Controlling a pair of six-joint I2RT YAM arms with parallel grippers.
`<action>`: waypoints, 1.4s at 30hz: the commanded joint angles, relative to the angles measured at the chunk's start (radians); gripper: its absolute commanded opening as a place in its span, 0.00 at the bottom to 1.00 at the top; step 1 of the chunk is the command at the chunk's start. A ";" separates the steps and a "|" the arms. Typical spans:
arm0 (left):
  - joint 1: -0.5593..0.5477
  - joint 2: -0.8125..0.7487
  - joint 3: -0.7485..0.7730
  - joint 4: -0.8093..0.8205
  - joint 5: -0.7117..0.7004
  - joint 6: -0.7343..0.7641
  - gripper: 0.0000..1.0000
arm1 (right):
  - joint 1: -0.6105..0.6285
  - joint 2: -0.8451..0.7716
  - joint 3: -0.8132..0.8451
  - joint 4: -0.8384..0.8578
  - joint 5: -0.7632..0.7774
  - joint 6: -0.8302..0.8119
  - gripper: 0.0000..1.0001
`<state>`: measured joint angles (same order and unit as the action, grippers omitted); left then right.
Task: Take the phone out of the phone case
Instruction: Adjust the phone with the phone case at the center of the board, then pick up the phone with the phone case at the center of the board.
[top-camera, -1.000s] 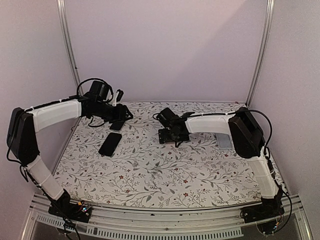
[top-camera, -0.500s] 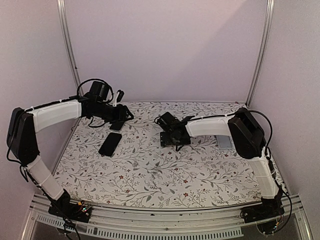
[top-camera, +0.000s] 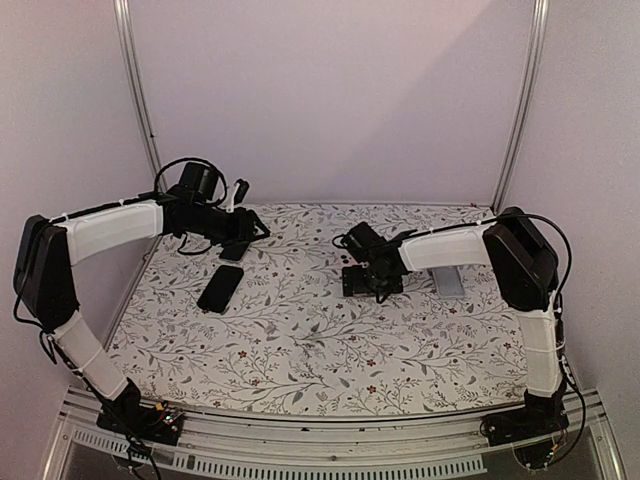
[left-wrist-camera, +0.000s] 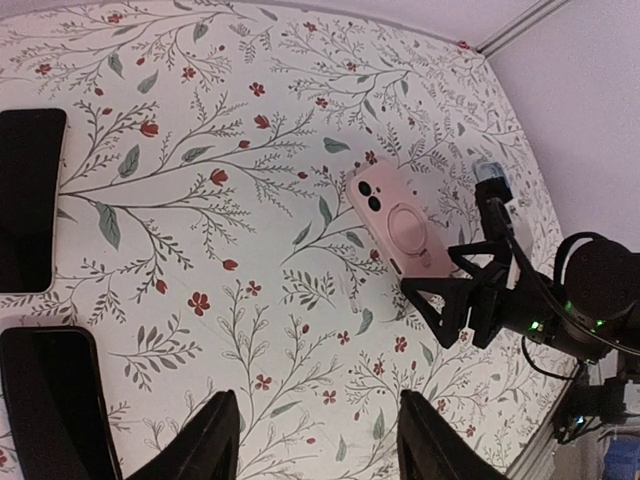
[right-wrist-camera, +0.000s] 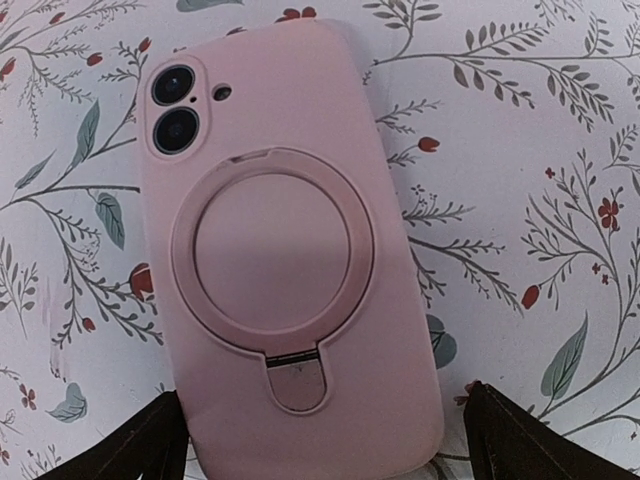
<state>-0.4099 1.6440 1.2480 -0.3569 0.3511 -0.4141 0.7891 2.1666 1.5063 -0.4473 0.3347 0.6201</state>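
- My right pincer (right-wrist-camera: 320, 405) hangs released, one finger on either side of the near end of the pink phone case (right-wrist-camera: 280, 250).
- The case lies back-up, its long axis pointing straight away from that pincer.
- My left pincer (left-wrist-camera: 320, 425), released too, is well apart from the case.

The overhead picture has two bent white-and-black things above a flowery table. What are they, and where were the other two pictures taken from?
They are robot arms, the left arm and the right arm, bolted at the table's near edge. A fixed camera above shows both. Each other picture comes from a camera on a wrist, looking past that arm's end effector, its two-fingered pincer. The left end effector is open near two black phones; the right end effector is open over a pink phone case lying back up. Nothing is held.
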 joint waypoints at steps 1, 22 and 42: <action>-0.011 -0.002 -0.016 0.029 0.029 -0.010 0.55 | -0.013 0.020 0.019 0.011 -0.059 -0.035 0.98; -0.013 0.079 -0.118 0.225 0.220 -0.235 0.56 | 0.017 0.120 0.127 -0.069 -0.057 -0.135 0.78; -0.087 0.303 -0.165 0.505 0.276 -0.506 0.56 | 0.072 -0.114 -0.082 0.208 -0.245 -0.201 0.55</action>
<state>-0.4763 1.9095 1.0794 0.0788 0.6216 -0.8597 0.8303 2.1216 1.4433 -0.3313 0.1604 0.4332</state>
